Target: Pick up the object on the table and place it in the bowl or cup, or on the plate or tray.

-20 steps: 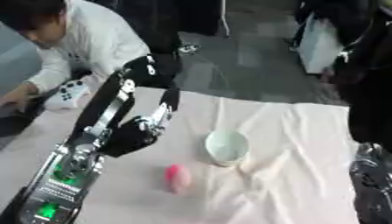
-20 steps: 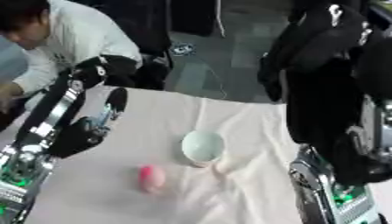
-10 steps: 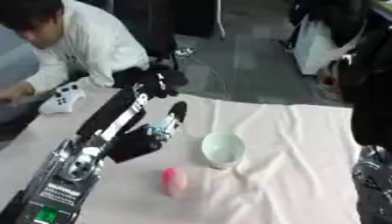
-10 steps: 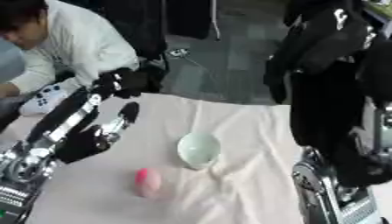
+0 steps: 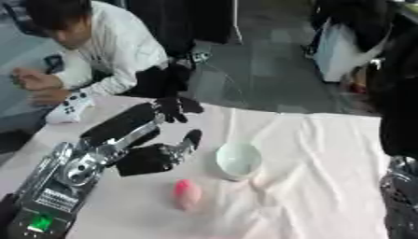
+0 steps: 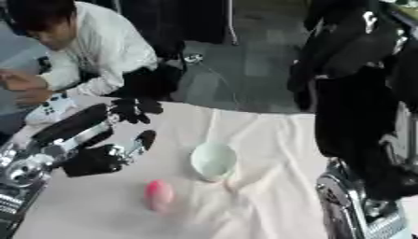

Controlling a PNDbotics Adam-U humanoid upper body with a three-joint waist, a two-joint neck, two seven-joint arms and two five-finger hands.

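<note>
Pink object (image 5: 186, 193) untouched, left hand (image 5: 151, 156) farther

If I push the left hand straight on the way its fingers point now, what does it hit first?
The left hand points right and slightly away, toward the pale bowl. The cloth between them looks free, so the bowl's near rim is probably first. The pink object lies nearer you, likely off that line; depth is uncertain.

On the cloth-covered table (image 5: 326, 163) the cup (image 5: 238, 160) stands near the middle. The object (image 5: 187, 194) lies in front of it, slightly to its left, apart from it. The left hand (image 5: 155, 156) hangs left of the cup and behind the object, fingers extended toward the cup.
</note>
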